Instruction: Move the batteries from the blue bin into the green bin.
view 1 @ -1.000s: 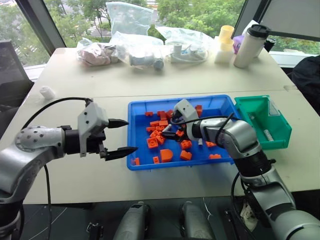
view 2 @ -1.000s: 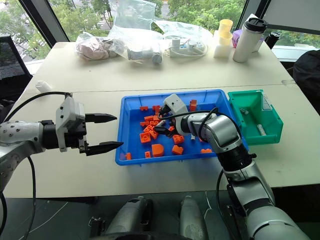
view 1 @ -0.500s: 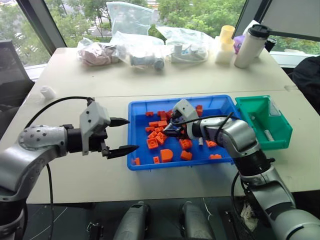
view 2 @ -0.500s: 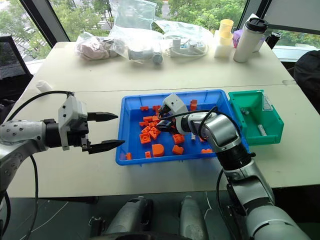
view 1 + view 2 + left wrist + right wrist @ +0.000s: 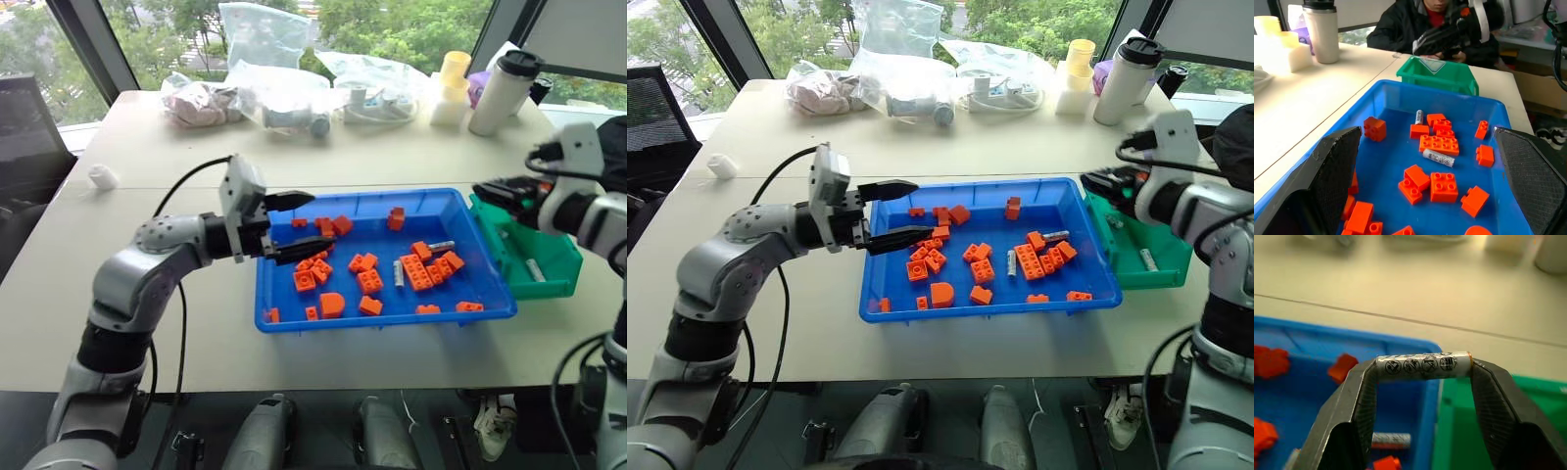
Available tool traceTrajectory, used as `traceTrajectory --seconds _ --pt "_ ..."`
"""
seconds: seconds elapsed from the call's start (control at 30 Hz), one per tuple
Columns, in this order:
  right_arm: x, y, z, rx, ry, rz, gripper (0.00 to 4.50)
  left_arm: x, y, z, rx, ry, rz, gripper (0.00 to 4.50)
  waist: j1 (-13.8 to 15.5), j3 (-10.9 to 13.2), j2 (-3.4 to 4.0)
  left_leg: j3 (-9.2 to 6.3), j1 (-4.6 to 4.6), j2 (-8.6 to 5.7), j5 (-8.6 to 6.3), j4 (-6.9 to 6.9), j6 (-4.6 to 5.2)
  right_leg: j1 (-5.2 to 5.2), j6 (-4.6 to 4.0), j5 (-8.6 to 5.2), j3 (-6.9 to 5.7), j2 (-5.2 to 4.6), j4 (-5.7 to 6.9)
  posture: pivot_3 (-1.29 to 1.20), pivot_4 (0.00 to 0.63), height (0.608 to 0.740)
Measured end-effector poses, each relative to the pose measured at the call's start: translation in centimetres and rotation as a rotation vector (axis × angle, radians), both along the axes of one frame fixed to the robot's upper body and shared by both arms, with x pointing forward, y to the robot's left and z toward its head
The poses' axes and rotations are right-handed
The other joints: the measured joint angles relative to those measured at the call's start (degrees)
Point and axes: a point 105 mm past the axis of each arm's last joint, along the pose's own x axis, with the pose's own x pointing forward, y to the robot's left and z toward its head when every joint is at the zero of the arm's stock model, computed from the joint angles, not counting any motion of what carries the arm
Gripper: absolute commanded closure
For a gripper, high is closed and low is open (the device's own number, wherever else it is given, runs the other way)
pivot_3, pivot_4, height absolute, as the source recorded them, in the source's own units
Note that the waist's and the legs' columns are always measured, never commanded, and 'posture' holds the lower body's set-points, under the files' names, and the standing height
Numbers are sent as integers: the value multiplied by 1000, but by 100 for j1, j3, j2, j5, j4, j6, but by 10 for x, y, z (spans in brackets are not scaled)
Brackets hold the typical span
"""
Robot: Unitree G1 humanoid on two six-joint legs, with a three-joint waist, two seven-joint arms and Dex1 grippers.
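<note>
Orange toy bricks (image 5: 370,282) lie scattered across the tray floor, clear plastic bags (image 5: 284,93) sit bunched along the white table's (image 5: 176,157) far edge beside a white lidded tumbler (image 5: 504,92) and a yellow cup (image 5: 454,67), and a person in a black jacket (image 5: 1410,29) sits beyond.

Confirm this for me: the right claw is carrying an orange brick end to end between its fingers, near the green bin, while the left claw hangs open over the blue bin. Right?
Not quite. The right claw holds a battery, not an orange brick, as the right wrist view shows. The rest stands: it is near the green bin, and the left claw hangs open over the blue bin.
</note>
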Motion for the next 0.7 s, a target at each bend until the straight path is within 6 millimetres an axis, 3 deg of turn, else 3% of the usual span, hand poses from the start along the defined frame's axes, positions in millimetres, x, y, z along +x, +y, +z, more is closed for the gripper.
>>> traceTrajectory --seconds 0.17,0.37,0.43,0.53,0.7 --pt "-2 -27 -5 -124 12 -80 2299 2 -13 -3 74 -48 -91 0 -138 -2 6 2 8 10 -4 -1 8 0 0 0 2 10 7 0 150 740" --pt "3 -34 -19 -156 48 -92 2299 8 -6 -12 135 -64 -89 0 -97 -2 6 1 6 8 -4 4 8 1 0 0 2 8 7 0 150 740" --pt "4 -37 -21 -162 47 -98 1215 8 -6 -12 137 -67 -90 0 -68 -2 6 -1 6 6 -3 5 8 4 0 0 1 6 6 0 150 740" --pt "6 -39 -22 -174 44 -102 61 8 -4 -12 139 -70 -77 0 -70 -1 6 -2 6 6 -1 5 4 4 0 0 1 5 4 0 150 740" --pt "9 -43 -15 -181 29 -110 61 8 1 -11 151 -76 -58 0 -96 -1 7 -3 6 7 1 5 0 3 0 0 1 7 5 0 150 740"
